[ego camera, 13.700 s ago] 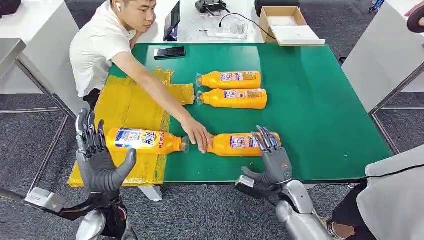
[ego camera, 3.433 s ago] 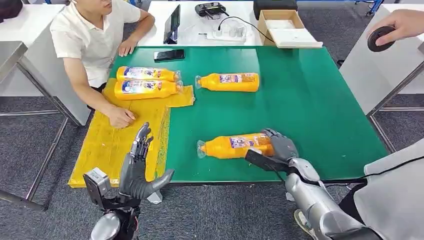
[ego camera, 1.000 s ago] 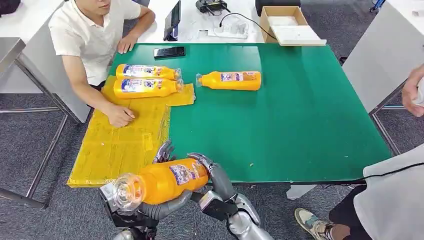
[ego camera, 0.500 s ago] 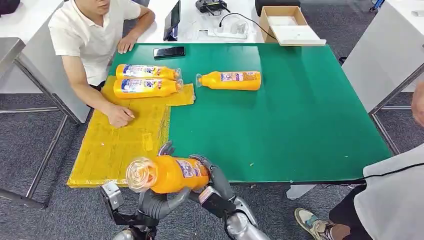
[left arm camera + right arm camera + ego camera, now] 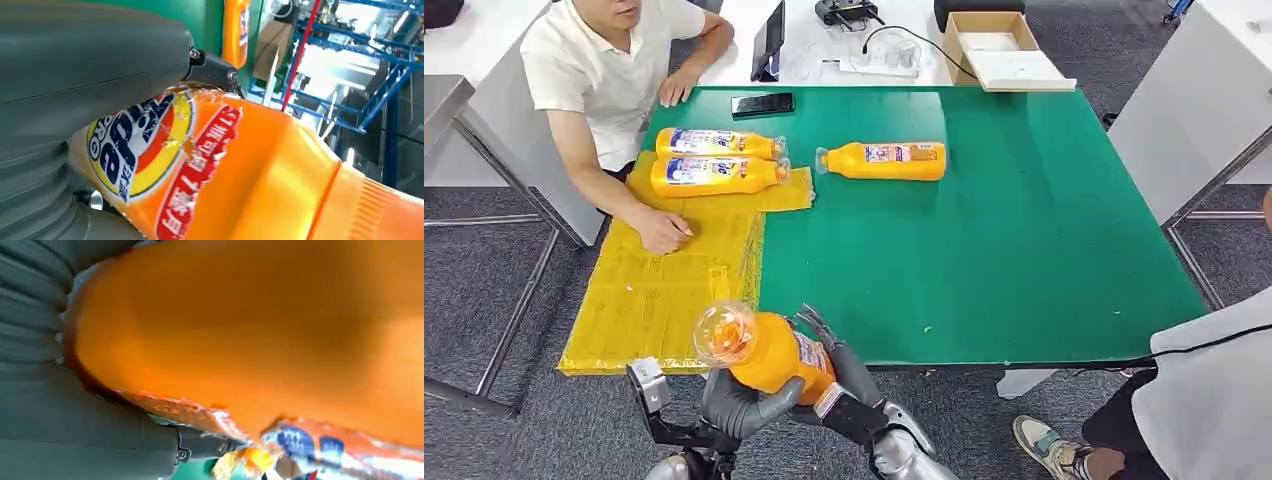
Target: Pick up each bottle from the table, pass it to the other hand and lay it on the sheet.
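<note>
Only the left robot hand grips one orange detergent bottle point(image 5: 769, 352) near the green worktop point(image 5: 1024, 250): left robot hand point(image 5: 739, 402) below, open right robot hand point(image 5: 844, 365) behind.

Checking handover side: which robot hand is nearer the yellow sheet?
Left. The left hand grips the held bottle just off the yellow sheet's near corner; the right hand is open beside it, farther right.

Right up close, the left hand point(image 5: 75, 100) wraps its grey ribbed cover and thick thumb around an orange bottle point(image 5: 260, 185), whose blue, yellow and red label faces the camera. Past it, a second orange bottle point(image 5: 235, 30) lies on the green table point(image 5: 200, 15), with blue framing point(image 5: 380, 75) beyond.
</note>
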